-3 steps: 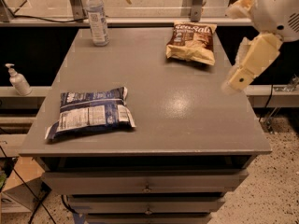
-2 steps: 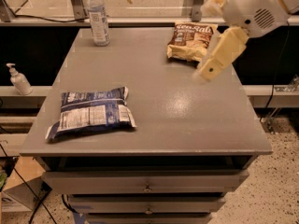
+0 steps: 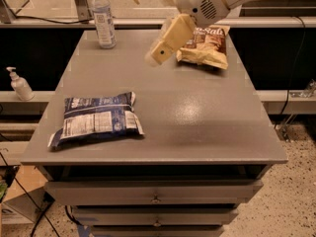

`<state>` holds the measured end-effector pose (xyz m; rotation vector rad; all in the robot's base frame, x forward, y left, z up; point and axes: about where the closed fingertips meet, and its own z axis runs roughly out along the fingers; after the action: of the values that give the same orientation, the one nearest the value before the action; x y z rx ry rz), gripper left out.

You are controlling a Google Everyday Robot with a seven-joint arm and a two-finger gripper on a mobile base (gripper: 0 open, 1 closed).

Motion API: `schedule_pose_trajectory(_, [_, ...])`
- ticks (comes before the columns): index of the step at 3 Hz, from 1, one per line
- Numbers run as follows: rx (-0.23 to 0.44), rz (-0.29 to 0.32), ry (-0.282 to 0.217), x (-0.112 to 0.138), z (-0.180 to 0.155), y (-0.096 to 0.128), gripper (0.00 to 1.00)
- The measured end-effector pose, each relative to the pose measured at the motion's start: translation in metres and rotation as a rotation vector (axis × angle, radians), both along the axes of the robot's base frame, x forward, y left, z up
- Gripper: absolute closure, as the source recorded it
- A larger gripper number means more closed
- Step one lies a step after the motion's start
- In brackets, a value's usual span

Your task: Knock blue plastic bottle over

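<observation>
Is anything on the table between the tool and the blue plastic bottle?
No. In the camera view the tool hovers right of the blue plastic bottle, with only bare tabletop between them.

End effector [image 3: 159, 52] has moved left across the counter [image 3: 197, 122], from right edge to rear centre, nearer the blue plastic bottle [image 3: 103, 19].

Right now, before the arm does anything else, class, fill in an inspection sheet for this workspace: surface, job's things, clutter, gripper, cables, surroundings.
Surface: grey table top, drawers below.
Job's things: blue plastic bottle upright, capped, at the far left corner.
Clutter: dark blue snack bag lying front left; brown snack bag far right.
Gripper: gripper hangs above the far middle, apart from the bottle.
Cables: black cable hanging at the right.
Surroundings: white pump bottle on the left ledge; speckled floor.
</observation>
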<state>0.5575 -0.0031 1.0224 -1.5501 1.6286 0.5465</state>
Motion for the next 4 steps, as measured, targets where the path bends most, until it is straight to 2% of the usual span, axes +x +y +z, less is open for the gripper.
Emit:
schedule_pose_trajectory(1, [0.050,0.017,-0.002,0.031,-0.001,0.036,0.00])
schedule_pose_trajectory(2, [0.055,0.024,-0.002,0.034,-0.001,0.042,0.00])
schedule_pose_trajectory(3, [0.091,-0.001,0.005,0.036,-0.007,0.045,0.00])
schedule_pose_trajectory(4, [0.164,-0.015,-0.018,0.062,-0.008,0.063,0.00])
